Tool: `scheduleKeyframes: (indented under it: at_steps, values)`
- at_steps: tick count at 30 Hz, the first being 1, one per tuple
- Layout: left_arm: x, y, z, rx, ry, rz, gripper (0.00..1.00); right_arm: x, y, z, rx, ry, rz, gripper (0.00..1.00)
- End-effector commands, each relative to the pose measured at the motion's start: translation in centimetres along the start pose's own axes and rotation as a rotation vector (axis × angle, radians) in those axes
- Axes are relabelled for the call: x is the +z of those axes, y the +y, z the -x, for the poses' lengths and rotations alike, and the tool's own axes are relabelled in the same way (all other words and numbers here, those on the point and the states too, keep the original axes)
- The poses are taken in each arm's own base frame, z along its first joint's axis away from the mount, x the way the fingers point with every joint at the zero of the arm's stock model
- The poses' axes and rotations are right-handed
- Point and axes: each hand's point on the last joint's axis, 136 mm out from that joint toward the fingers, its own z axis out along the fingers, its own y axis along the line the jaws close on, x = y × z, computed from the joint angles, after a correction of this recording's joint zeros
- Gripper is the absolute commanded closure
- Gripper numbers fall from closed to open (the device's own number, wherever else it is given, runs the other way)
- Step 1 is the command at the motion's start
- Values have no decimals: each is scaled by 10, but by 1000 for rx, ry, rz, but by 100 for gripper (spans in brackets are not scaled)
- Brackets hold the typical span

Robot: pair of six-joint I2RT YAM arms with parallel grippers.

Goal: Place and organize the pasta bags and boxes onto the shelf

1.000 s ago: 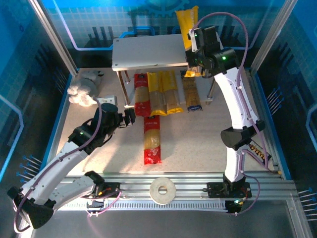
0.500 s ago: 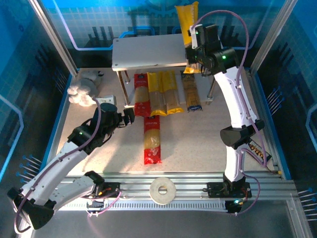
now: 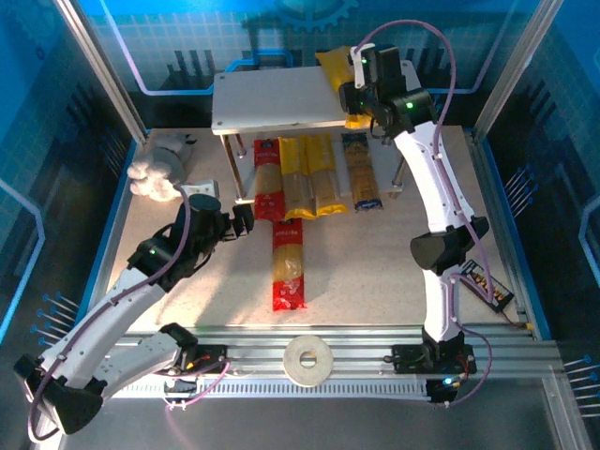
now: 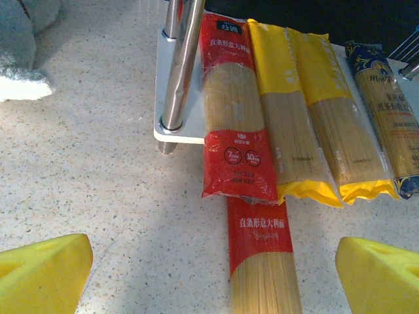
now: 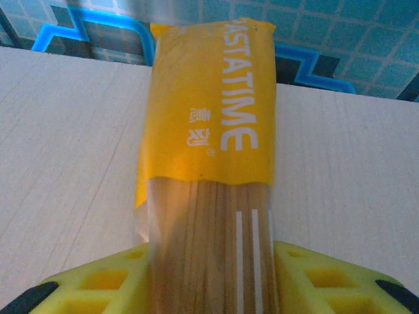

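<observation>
While the right hand (image 3: 349, 94) reaches over the shelf (image 3: 277, 98) in the overhead view, a yellow pack (image 3: 333, 67) stretches from its fingers across the right end of the top board, pointing toward the back wall. On the lower board beneath, four packs lie side by side: a shelved red pack (image 3: 267, 178), a pair of yellow packs (image 3: 300, 178) and a clear pack with dark blue ends (image 3: 361, 173). A loose red pack (image 3: 288, 267) lies on the worktop (image 3: 375, 272) just in front of them, in line with the shelved red one. The left hand (image 3: 246, 222) hovers high to the left of the loose pack, its jaws spread wide and holding nothing. A white tape roll (image 3: 309, 361) sits on the rail between the arm bases, and a grey-white plush toy (image 3: 157, 173) lies left of the shelf.

From the left wrist, the yellow foam fingers (image 4: 42, 271) stand far apart at the lower corners, with the loose red pack on the speckled worktop between them. The shelved red pack overhangs the lower board's edge and overlaps the loose pack's far end. Shiny metal legs (image 4: 183, 59) stand at the board's left corner.

From the right wrist, the yellow pack, lettered PASTATIME, runs lengthwise over the white board. Yellow fingers (image 5: 98, 281) sit close against both its sides. Whether they clamp it cannot be told.
</observation>
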Motion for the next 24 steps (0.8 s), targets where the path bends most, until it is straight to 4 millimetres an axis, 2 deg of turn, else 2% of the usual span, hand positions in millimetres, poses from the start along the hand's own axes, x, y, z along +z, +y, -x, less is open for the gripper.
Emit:
scheduleKeyframes:
  at_steps: [1, 4, 9, 10, 13, 16, 24]
  values:
    - [-6, 5, 1, 2, -4, 4, 3, 14, -2, -1, 24, -5, 4, 54]
    - [-5, 6, 0, -1, 0, 5, 3, 11, 2, -3, 38, -2, 27, 45]
    - [-2, 7, -6, -7, 10, 10, 3, -5, 7, -4, 75, -5, 77, 39]
    - [-2, 8, -5, -9, 8, 10, 3, -9, 9, -5, 81, -7, 88, 35]
    - [-1, 7, -6, -7, 8, 7, 3, -22, 11, -4, 102, -38, 117, 12]
    - [0, 5, -6, -7, 8, 1, 3, -32, 9, 0, 120, -67, 123, 4]
    - [1, 8, -11, -10, 16, 4, 3, -58, 2, 14, 180, -129, 147, 0]
